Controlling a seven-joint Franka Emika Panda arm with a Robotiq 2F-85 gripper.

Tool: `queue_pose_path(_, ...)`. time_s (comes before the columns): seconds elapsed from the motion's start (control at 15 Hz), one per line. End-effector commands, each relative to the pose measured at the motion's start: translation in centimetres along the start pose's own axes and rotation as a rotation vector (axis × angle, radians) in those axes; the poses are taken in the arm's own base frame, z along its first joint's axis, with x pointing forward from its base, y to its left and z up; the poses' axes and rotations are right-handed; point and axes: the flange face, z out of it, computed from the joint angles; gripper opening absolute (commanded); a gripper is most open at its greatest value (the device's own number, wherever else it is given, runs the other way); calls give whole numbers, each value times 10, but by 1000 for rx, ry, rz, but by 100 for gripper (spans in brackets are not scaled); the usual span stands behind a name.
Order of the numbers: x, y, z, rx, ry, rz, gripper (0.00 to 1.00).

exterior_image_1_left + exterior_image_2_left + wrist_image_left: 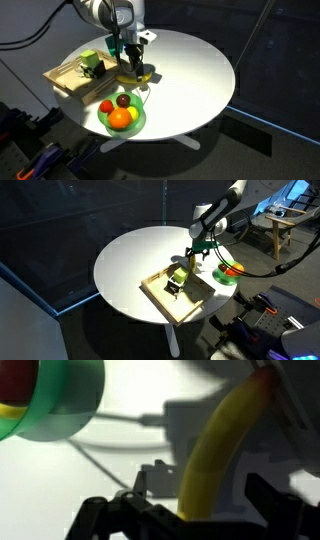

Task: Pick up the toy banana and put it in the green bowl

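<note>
A: Which step are we on?
B: The grasp. Our gripper (pixel 200 495) is a little above the table with one finger on each side of the toy banana (pixel 215 455). In the wrist view we see a gap on both sides, so we read the jaws as spread apart and holding nothing.
A: And where does the banana lie?
B: On the white table (pixel 195 70), just beside the wooden tray (pixel 62 80). The green bowl (pixel 141 122) is near it, towards the table's edge, and we see several round fruits (pixel 120 118) in it.
A: So what does the next move ask of us?
B: We judge that we need to close squarely across the banana's middle, because its curve could make it twist or slip if we pinch near a tip. Then we lift clear of the table, cross the short way to the bowl, and release low over whatever room the fruit leaves, or it may roll off the pile and over the thin rim
</note>
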Motion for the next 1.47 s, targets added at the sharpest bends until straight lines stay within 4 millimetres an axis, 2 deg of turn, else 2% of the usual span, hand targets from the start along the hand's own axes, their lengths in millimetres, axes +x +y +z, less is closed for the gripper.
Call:
queue_pose_path(0.0,5,-5,0,7,25,40,100)
queue_pose_path(0.93,10,-2,22,-22,25,75,100)
queue_pose_path(1.0,10,-2,22,-22,25,78,81)
queue_pose_path(1.4,8,-5,16,-30,23,76,34)
